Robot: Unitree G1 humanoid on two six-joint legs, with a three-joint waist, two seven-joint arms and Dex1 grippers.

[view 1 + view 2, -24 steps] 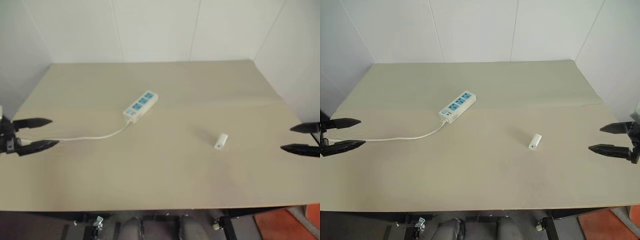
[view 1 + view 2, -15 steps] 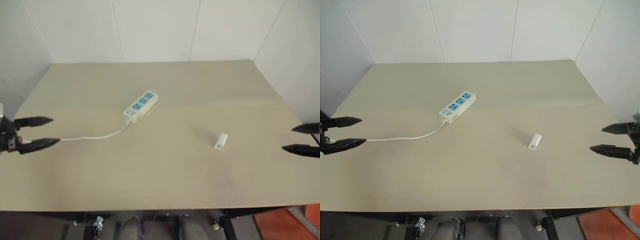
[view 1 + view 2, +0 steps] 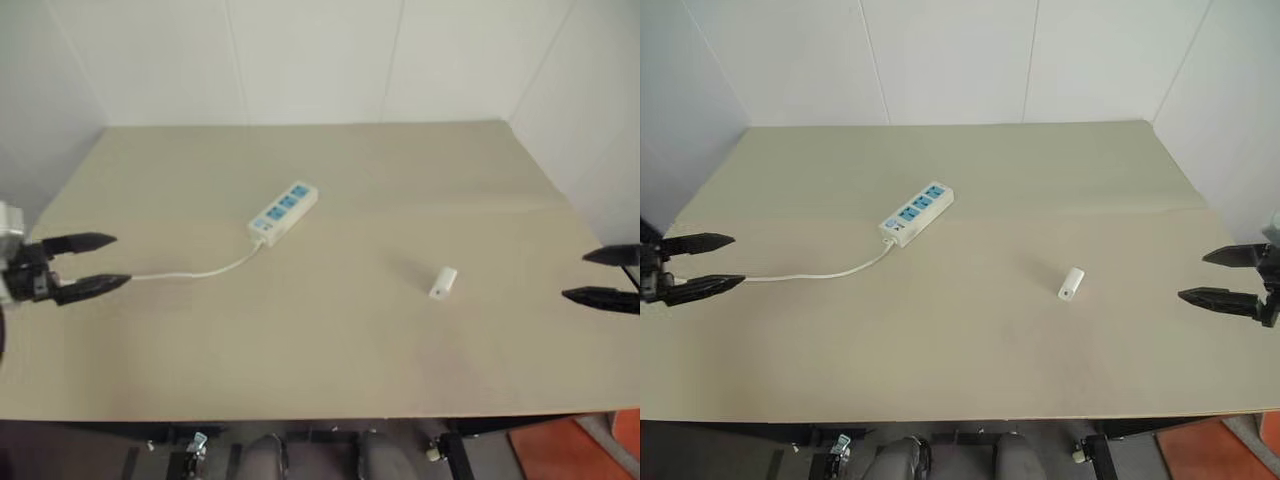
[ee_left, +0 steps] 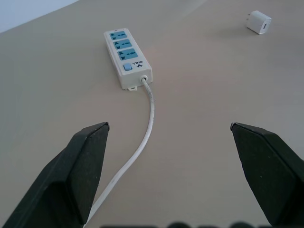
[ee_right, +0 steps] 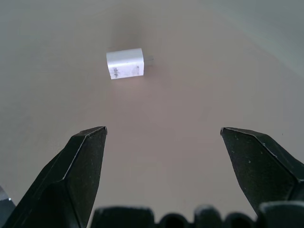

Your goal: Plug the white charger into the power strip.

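While both grippers hung spread and empty, nothing was plugged yet.
White charger (image 3: 442, 282) lay loose on the table (image 3: 330, 350), well apart from the power strip (image 3: 282, 212); left gripper (image 3: 90, 262), right gripper (image 3: 610, 276) at the edges. Sockets seemingly free. Pickup and insertion remained.
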